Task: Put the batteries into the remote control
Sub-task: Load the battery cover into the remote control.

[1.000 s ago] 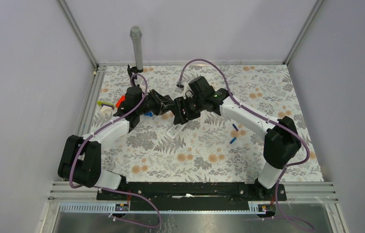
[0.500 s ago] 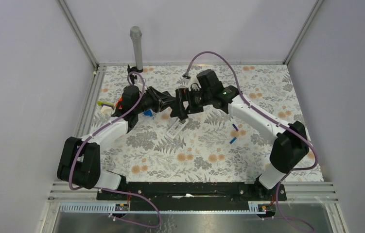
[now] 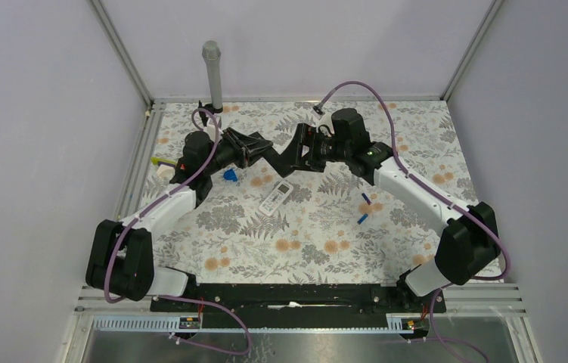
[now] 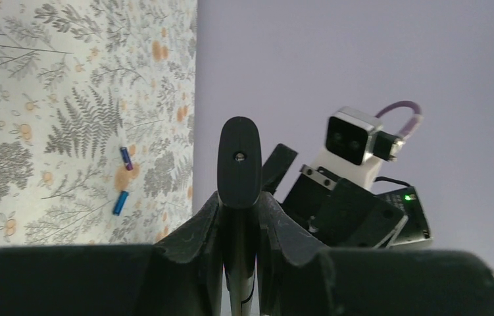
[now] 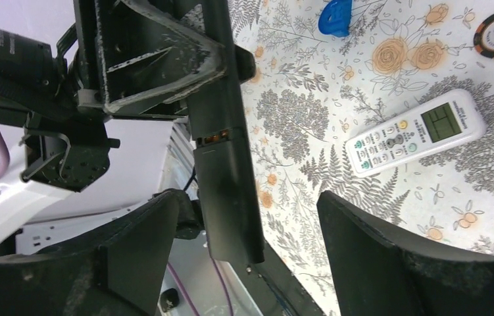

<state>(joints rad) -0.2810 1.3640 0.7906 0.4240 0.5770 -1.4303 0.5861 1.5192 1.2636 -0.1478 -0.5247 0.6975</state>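
My left gripper [image 3: 264, 153] is shut on one end of a black remote [image 3: 284, 153] and holds it above the table; the left wrist view shows the remote end-on [image 4: 239, 168] between the fingers. My right gripper [image 3: 303, 153] is open, and its jaws stand on either side of the remote's other end [image 5: 224, 191] without touching it. Two small batteries, one purple [image 3: 366, 199] and one blue [image 3: 361, 218], lie on the floral mat at the right and also show in the left wrist view [image 4: 120, 203]. An orange-red battery is not in view.
A white remote [image 3: 275, 198] lies display-up on the mat below the grippers, also in the right wrist view [image 5: 415, 131]. A blue blob-shaped piece [image 3: 229, 175] lies by the left arm. A yellow-green piece [image 3: 161, 162] sits at the left edge. A grey post [image 3: 212, 76] stands at the back.
Both grippers have risen and moved toward the back with the black remote. The right gripper is still at the black remote's end, and the white remote now lies uncovered.
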